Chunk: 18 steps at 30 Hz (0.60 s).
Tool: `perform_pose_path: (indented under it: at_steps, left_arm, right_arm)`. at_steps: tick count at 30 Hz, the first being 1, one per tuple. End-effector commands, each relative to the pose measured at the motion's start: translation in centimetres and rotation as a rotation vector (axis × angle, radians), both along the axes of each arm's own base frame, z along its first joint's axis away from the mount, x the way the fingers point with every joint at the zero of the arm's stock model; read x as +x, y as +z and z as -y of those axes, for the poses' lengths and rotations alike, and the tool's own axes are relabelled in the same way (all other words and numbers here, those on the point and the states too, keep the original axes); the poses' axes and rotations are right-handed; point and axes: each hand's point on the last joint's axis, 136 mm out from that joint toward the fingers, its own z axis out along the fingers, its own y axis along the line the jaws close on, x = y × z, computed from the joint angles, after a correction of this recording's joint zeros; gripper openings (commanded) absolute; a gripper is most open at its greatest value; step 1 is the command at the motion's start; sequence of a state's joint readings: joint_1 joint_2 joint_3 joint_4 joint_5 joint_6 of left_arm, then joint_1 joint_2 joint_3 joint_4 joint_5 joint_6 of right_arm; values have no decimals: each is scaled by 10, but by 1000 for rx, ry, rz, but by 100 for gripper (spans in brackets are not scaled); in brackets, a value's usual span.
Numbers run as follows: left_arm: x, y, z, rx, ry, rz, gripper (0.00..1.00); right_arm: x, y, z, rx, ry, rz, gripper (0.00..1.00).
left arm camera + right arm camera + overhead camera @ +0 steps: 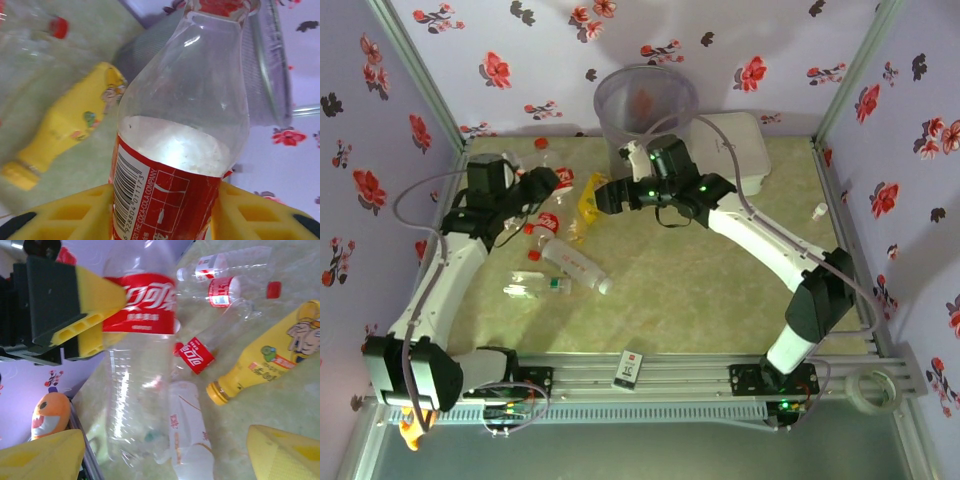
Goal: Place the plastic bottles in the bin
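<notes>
My left gripper [542, 183] [165, 205] is shut on a clear plastic bottle [185, 100] [142, 305] with a red label, its yellow pads pressed on both sides of the label. The bottle is held off the table, left of the grey bin [645, 100] [265, 75]. My right gripper [604, 195] [162, 455] is open beside it, over the yellow squeeze bottle [590, 193] [272, 357] lying on the table. More clear bottles lie below: a small red-labelled one [546, 222] [197, 354], a white-labelled one [576, 266] [190, 430] and a small clear one [536, 289].
A white lidded box [748, 148] stands right of the bin. A small black-and-white card [630, 369] lies on the front rail. A tape roll [871, 389] sits at the front right, and an orange toy [412, 432] at the front left. Patterned walls enclose the table.
</notes>
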<state>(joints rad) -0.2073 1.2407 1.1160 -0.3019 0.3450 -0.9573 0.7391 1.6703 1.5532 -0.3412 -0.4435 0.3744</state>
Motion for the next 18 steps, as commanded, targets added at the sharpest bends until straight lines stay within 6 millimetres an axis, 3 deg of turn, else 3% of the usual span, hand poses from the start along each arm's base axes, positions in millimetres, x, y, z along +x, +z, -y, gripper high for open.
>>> perform_pose_path:
  at_steps: [1,8,16,18]
  left_arm:
    - [15,26,24,-108,-17,81,46]
    - [23,33,47,-171,-49,107,46]
    - [22,37,54,-197,-68,114,46]
    - [23,38,56,-203,-73,118,46]
  right_arm:
    - [0,15,-18,90,29,-8,86]
    - [8,-6,-37,129,44,-85,81]
    - [20,-27,-45,91,40,-90,78]
    - [23,-33,-46,73,40,-97,71]
